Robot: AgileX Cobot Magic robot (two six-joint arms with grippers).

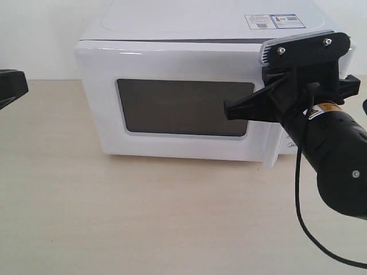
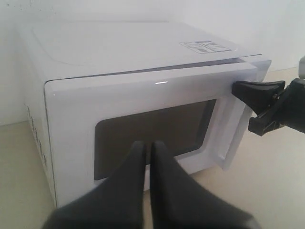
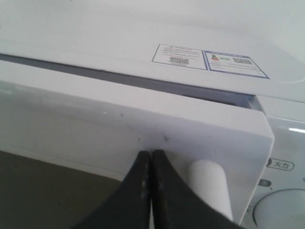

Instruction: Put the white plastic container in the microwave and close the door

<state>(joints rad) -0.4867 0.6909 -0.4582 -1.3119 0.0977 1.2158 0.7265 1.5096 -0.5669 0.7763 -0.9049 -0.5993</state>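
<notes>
The white microwave (image 1: 189,20) stands at the back of the table. Its door (image 1: 172,69) with the dark window is almost shut, and a thin gap still shows along the top at the handle side (image 3: 209,93). My right gripper (image 1: 227,110) is shut and empty. Its tips (image 3: 151,153) press on the door's face just beside the white bar handle (image 3: 209,186). My left gripper (image 2: 148,143) is shut and empty. It hangs off to the left of the microwave without touching it. The white plastic container is out of view.
Bare wooden table (image 1: 172,217) spreads in front of the microwave. A black part of the left arm (image 1: 10,86) shows at the far left edge. A round knob (image 3: 281,210) sits on the panel right of the door. A black cable (image 1: 301,212) hangs from the right arm.
</notes>
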